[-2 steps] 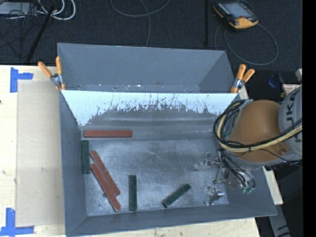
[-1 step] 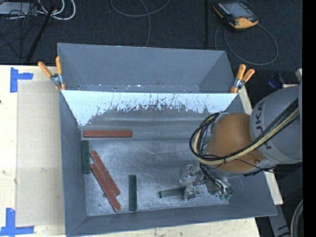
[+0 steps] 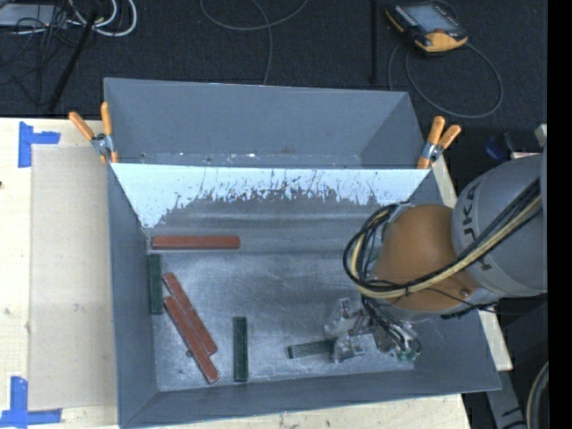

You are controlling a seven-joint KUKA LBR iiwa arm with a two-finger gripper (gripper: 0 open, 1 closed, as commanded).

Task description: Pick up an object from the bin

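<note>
We look down into a grey bin (image 3: pixel 295 399). Close to its near wall, near the middle, a dark green bar (image 3: pixel 239 349) lies on the floor and points from near to far. To the right of it lies a shorter green bar (image 3: pixel 308 351), turned sideways. This is the thing next to the tool (image 3: pixel 347 340). The tool hangs low over the right end of the shorter green bar. We cannot tell if the tool touches it, and we cannot tell if the tool is open or closed.

Just above the tool sits the round orange cover (image 3: pixel 416 244), with cables (image 3: pixel 366 248) looping past its left side. The big grey arm (image 3: pixel 509 231) comes in over the right wall.

On the left side of the floor, two brown bars (image 3: pixel 189 327) lie side by side on a slant, touching each other. Just beyond them a thin green strip (image 3: pixel 155 284) runs along the left wall. Farthest back, a long brown bar (image 3: pixel 195 242) lies sideways where the floor meets the far wall. The middle of the floor is bare grey metal.
</note>
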